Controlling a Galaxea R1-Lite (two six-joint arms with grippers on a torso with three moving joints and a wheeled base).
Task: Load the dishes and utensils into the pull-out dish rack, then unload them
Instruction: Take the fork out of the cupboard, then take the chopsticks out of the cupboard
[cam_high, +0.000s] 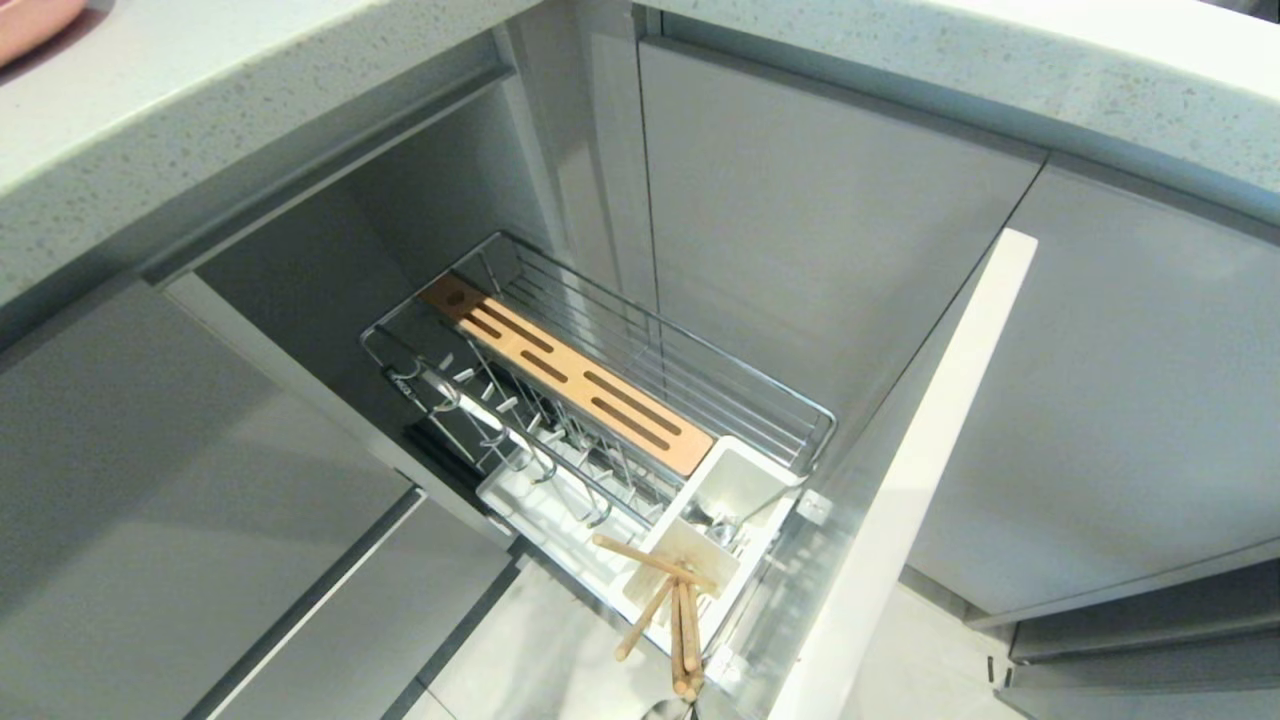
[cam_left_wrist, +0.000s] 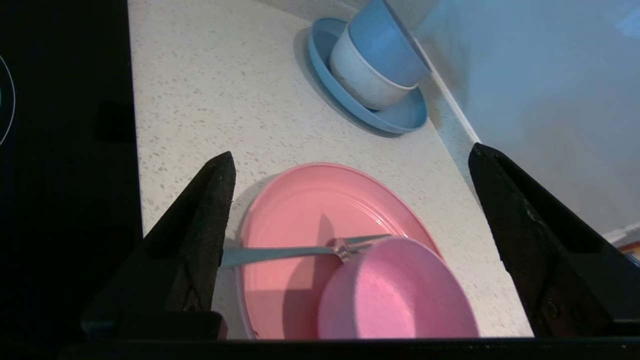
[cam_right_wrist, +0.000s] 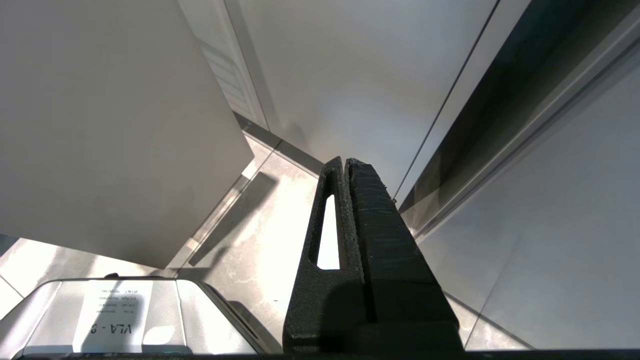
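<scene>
Unloading seems underway — left end effector (cam_left_wrist: 350, 200) gapes empty above plate (cam_left_wrist: 300, 210), bowl (cam_left_wrist: 395, 295) and fork (cam_left_wrist: 280, 254) on the desk (cam_left_wrist: 210, 90); chopsticks (cam_high: 672, 610) remain in the rack (cam_high: 640, 400) — fetch next; right end effector (cam_right_wrist: 346, 165) pressed together, parked.

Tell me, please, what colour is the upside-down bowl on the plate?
Pink bowl, clearest in the left wrist view.

Speckled pale stone countertop (cam_left_wrist: 210, 85) carrying 2 groups of dishes.
A flat round matte pink plate (cam_left_wrist: 295, 210) lies on it, well apart from a round blue plate (cam_left_wrist: 400, 117) near the wall; the head view shows the same counter above the pulled-out chrome wire dish rack (cam_high: 640, 400).
</scene>
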